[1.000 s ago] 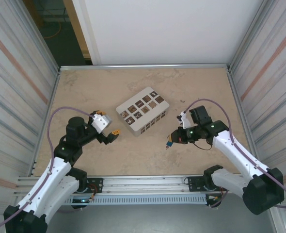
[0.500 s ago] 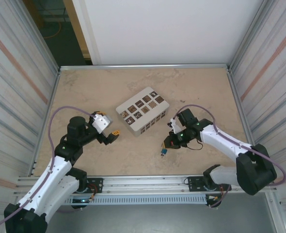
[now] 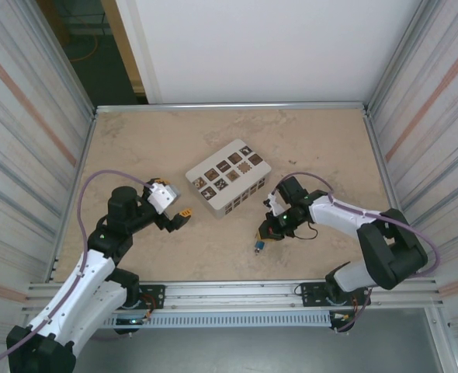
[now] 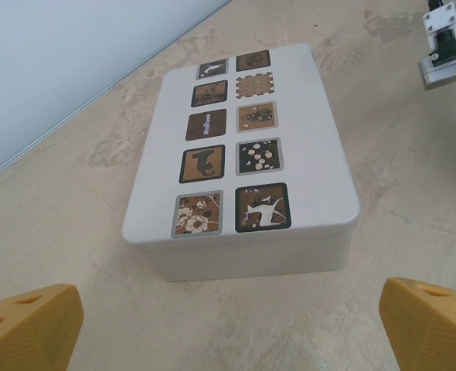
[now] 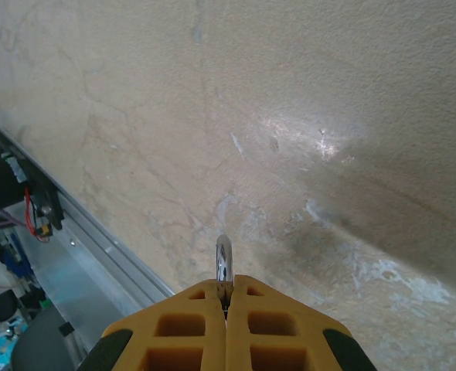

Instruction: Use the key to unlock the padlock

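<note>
A tiny blue padlock [image 3: 258, 247] hangs just past the tips of my right gripper [image 3: 265, 233], low over the table right of centre. In the right wrist view the yellow fingers [image 5: 182, 325] are pressed together on its thin silvery shackle [image 5: 223, 259], which sticks out edge-on; the right gripper [image 5: 226, 290] is shut on it and the blue body is hidden there. My left gripper [image 3: 178, 216] stands open left of the white box, its yellow fingertips [image 4: 27, 325] far apart with bare table between them. The key is out of view.
A white rectangular box with brown patterned squares [image 3: 229, 177] lies mid-table, directly ahead of the left gripper [image 4: 232, 325] in the left wrist view [image 4: 243, 154]. Metal walls enclose the table on both sides, and a rail [image 3: 229, 294] runs along the near edge.
My right gripper has swung left and toward the near edge, carrying the padlock lower over the table. The left arm has stayed still.
</note>
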